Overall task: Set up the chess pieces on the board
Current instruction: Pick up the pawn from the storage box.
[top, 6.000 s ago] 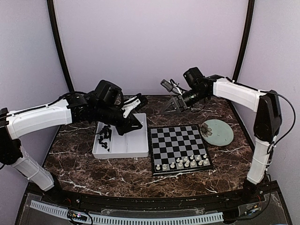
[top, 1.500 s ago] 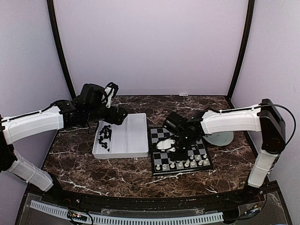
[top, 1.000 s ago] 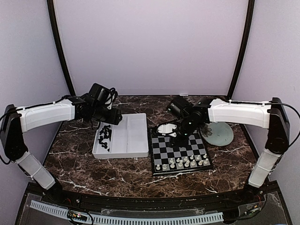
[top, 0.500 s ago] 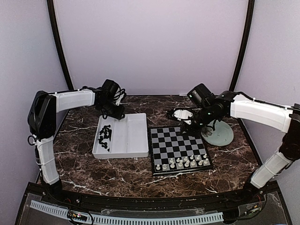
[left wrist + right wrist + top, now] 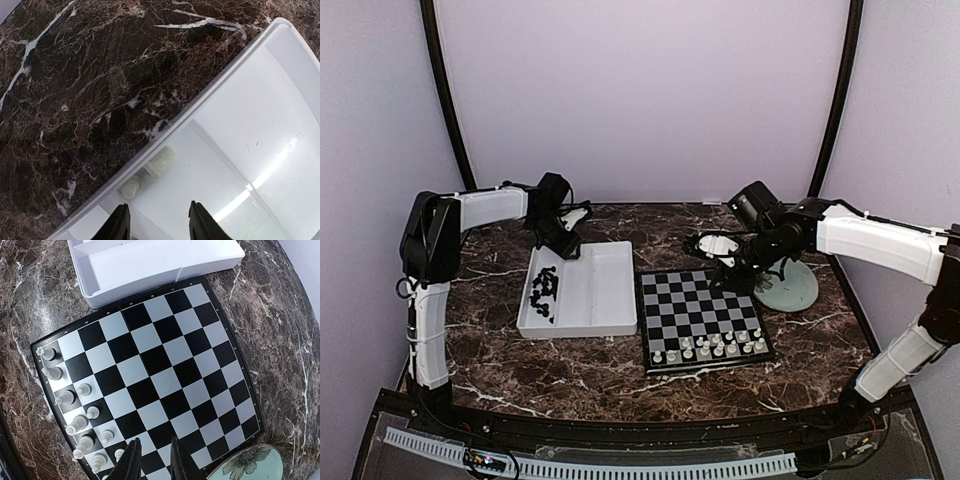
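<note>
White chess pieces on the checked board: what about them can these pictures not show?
- Top view: the small white chess pieces on the black and silver checked board are too small to tell their types.
- Right wrist view: the right claw and the bottom edge cut off the end of their rows.

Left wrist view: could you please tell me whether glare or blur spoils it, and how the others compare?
Left wrist: a glare streak crosses the tray floor, yet two white pieces beside its wall stay legible. Right wrist: even light, the board crisp. Top external: violet cast, the black pieces an indistinct clump.
</note>
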`<action>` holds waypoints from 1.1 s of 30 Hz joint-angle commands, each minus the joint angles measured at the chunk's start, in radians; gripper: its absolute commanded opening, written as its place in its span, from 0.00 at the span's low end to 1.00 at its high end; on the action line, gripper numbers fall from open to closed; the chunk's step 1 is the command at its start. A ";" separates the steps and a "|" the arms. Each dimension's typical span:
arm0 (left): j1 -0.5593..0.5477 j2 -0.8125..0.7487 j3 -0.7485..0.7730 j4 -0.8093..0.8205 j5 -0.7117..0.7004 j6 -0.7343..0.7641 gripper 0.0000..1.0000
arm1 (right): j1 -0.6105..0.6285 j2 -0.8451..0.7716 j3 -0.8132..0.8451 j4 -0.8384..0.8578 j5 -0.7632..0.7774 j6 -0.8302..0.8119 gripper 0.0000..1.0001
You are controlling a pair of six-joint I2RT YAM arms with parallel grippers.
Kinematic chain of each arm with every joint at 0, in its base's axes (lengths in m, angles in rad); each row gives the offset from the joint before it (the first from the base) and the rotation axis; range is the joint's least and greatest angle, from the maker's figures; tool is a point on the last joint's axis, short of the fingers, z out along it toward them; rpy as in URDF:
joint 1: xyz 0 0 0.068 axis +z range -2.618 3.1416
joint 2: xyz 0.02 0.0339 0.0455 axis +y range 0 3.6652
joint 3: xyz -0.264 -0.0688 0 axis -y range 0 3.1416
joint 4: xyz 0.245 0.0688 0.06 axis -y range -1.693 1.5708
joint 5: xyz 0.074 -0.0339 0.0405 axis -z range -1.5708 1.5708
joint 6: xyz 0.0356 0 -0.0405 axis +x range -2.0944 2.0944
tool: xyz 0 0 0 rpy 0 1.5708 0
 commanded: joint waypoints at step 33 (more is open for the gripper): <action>-0.003 0.084 0.047 0.016 0.100 0.169 0.35 | -0.005 0.017 0.002 0.035 -0.036 0.019 0.23</action>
